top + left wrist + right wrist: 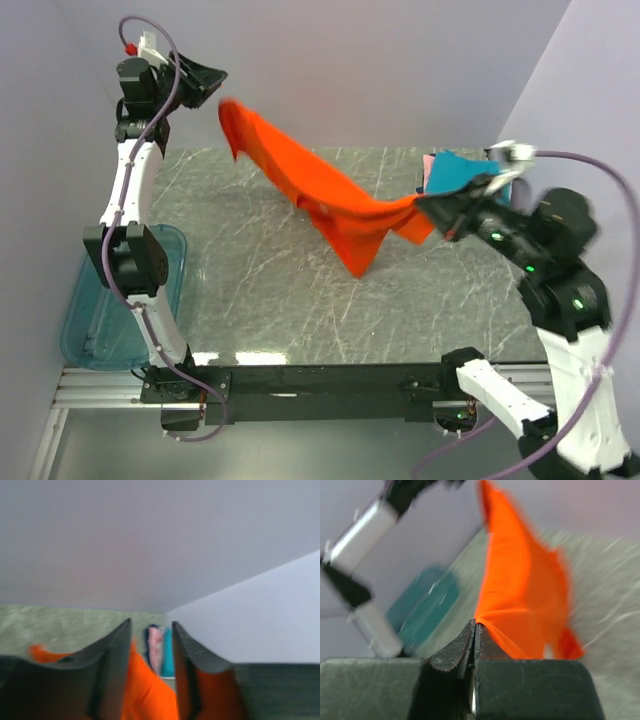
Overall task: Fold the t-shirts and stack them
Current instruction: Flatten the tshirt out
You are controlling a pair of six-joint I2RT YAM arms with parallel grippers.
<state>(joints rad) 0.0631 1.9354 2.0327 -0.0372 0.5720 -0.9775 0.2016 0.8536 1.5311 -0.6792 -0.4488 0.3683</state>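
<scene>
My right gripper clamps the orange shirt, which hangs midair over the table. My left gripper gapes, the far-left corner free. Held one-sided, the shirt could land bunched or brush the stack.

The left arm stands stretched up tall at the rear left. Its wrist is turned so the left gripper points right, jaws parted, with a clear gap between the fingers. The right arm bends inward, and the right gripper is raised, its jaws pressed together on an edge of the orange-red t-shirt.
</scene>
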